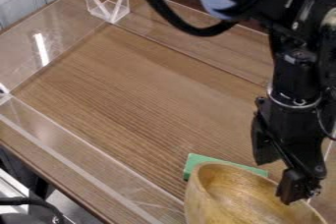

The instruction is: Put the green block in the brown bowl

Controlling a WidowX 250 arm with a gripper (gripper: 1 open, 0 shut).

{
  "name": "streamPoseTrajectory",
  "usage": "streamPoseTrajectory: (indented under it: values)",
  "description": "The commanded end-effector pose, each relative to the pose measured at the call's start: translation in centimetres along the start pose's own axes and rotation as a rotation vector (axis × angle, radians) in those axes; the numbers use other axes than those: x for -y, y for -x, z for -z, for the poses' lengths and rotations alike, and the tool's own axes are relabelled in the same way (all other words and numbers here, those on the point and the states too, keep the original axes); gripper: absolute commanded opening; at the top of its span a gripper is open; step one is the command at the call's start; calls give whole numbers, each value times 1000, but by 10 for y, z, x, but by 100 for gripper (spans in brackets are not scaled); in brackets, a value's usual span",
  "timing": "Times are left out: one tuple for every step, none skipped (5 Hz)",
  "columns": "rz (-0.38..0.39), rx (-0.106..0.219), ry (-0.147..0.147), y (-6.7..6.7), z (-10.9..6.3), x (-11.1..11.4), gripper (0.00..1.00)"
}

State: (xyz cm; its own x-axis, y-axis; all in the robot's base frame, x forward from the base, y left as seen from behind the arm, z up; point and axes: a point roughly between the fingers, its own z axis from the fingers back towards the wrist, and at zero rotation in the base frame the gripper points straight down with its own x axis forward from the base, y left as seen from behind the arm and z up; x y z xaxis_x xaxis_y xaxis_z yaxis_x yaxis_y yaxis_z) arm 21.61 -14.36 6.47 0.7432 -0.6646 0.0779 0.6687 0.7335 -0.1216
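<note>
Green block (pixel 206 161) sits on tabletop (pixel 125 100), just behind brown bowl (pixel 210 203), not in it. Your fingers (pixel 280 172) look released, spread w/ nothing held, near the bowl's far rim. Approach is all that's done, I'd say; grasp, lift, move over bowl & drop left. Hard to see: block's near side hidden by rim, bowl cut off at bottom edge, so can't tell block-rim contact.

Tan wooden bowl (pixel 223 208), visible grain; wood table (pixel 118 95), smooth sheen.
</note>
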Motion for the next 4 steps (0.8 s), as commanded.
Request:
streamPoseTrajectory:
  values:
    - [9, 47, -9, -3, -11, 0, 100]
    - [9, 48, -6, -1, -10, 0, 100]
    - [18, 47, -7, 1, -7, -2, 100]
    - [29, 46, -10, 2, -4, -4, 100]
